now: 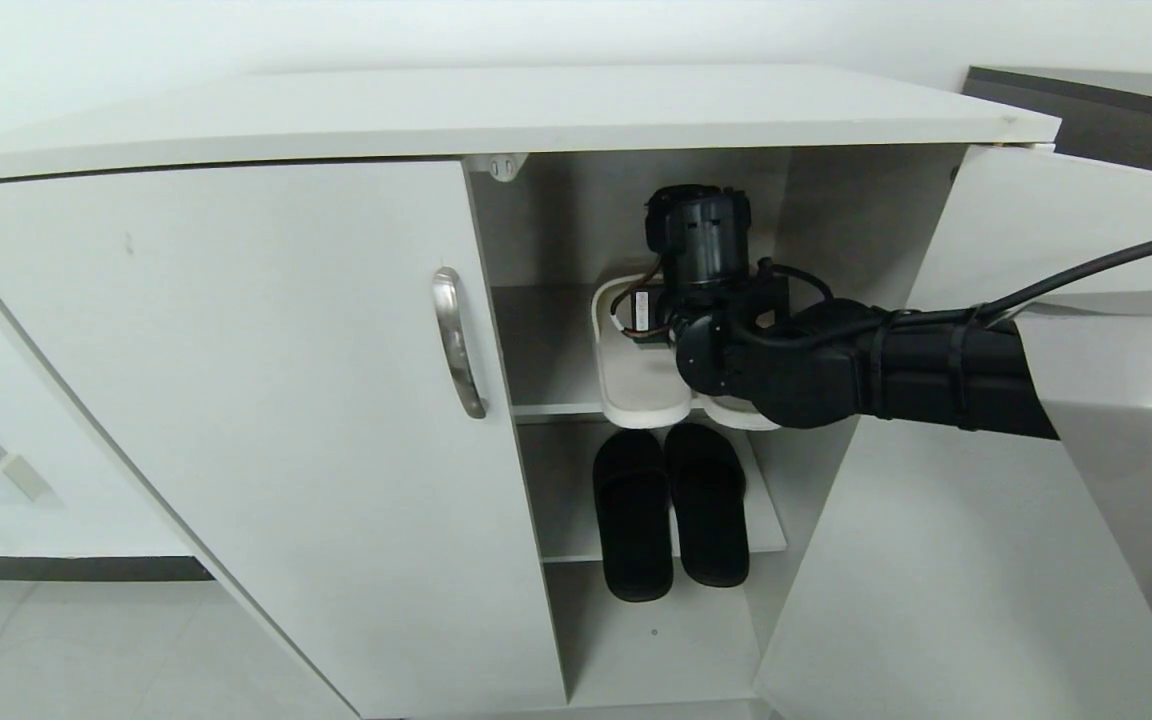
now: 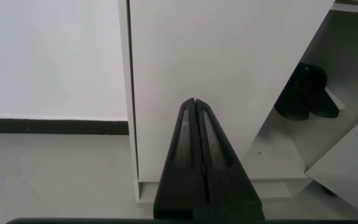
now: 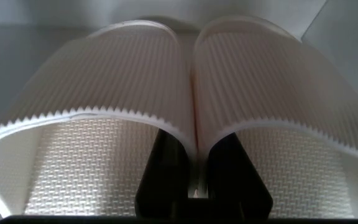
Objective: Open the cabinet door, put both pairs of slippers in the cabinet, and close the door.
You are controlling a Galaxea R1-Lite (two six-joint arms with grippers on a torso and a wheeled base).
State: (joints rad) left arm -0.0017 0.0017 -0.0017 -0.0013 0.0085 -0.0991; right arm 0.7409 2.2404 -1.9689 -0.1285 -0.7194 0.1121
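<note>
Cabinet (image 1: 496, 110), white, stands with its left door (image 1: 236, 400) closed; metal handle (image 1: 456, 340) at that door's 3 o'clock edge. Right door (image 1: 936, 560) is swung wide open, at 3 o'clock of the opening.

White slippers (image 1: 636, 385) lie side by side on the upper shelf (image 1: 546, 380), heels just over its front edge. The right arm reaches in from 3 o'clock. In the right wrist view the right hand (image 3: 194, 168) pinches the two inner strap edges of the white slippers (image 3: 104, 81) together between its fingers (image 3: 166, 174).

Black slippers (image 1: 671, 510) sit on the lower shelf (image 1: 576, 520), directly at 6 o'clock of the white pair, touching each other, heels overhanging the shelf front.

Left hand (image 2: 195, 106) is pressed together, holding nothing, low over the floor (image 2: 55, 174) and facing the closed left door; black slippers (image 2: 306, 93) show at its 2 o'clock.
</note>
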